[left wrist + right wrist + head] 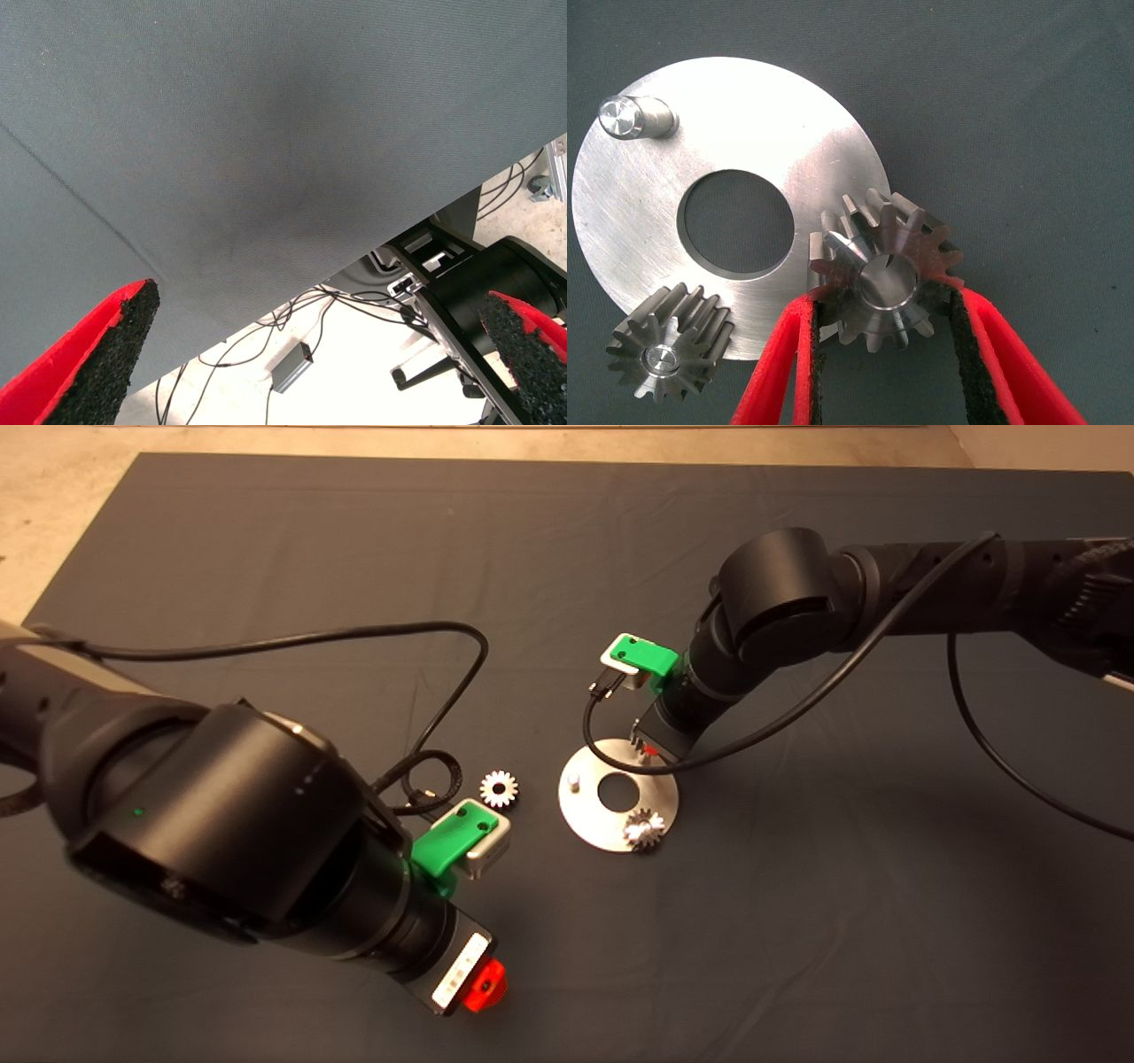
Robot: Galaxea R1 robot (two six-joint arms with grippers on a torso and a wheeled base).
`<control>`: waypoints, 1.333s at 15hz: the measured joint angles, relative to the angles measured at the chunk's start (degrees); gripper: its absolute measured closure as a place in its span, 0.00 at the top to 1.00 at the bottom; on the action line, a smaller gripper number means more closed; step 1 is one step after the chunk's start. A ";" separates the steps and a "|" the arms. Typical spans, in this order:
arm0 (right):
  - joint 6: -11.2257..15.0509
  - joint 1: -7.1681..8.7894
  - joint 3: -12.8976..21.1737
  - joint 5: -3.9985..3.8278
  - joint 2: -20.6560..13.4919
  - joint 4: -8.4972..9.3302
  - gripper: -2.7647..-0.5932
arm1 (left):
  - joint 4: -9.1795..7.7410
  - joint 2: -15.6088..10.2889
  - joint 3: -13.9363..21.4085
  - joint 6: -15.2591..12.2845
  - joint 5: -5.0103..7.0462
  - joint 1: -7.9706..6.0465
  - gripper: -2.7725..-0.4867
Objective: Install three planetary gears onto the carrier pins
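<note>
The shiny carrier disc (592,815) lies mid-mat and also shows in the right wrist view (700,133). One planetary gear (645,829) sits on a pin at the disc's near edge, and shows in the right wrist view (669,354). One pin (574,781) stands bare (629,115). My right gripper (648,753) is at the disc's far edge, shut on a second gear (886,279) that sits over the third pin. A third gear (499,788) lies loose on the mat left of the disc. My left gripper (483,985) hovers open and empty near the mat's front edge (321,299).
Black cables (425,771) loop over the mat just left of the loose gear. The left arm's bulky wrist (221,824) fills the lower left. Past the mat's edge the left wrist view shows floor with cables and a robot base (478,283).
</note>
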 joint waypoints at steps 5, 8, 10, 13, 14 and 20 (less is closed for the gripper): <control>-1.18 -0.15 0.00 0.00 -0.01 -0.53 0.10 | 0.00 0.01 0.00 0.00 0.00 0.00 0.94; -1.29 -1.33 0.00 -0.02 -0.02 -1.65 0.10 | 0.00 0.00 0.00 0.00 0.00 0.00 0.94; -1.29 -2.15 -0.02 -0.22 -0.04 -2.23 0.10 | 0.00 -0.27 0.00 0.00 0.00 0.00 0.94; -1.30 -2.22 -0.02 -0.35 -0.04 -2.49 0.10 | 0.00 -0.32 0.00 0.00 0.00 0.00 0.94; -1.30 -2.22 0.00 -0.38 -0.04 -2.56 0.10 | 0.00 -0.50 0.00 0.00 0.00 0.00 0.94; -1.29 -2.43 0.28 -1.82 -0.04 -3.81 0.10 | -0.01 -0.94 0.00 0.00 -0.02 0.00 0.94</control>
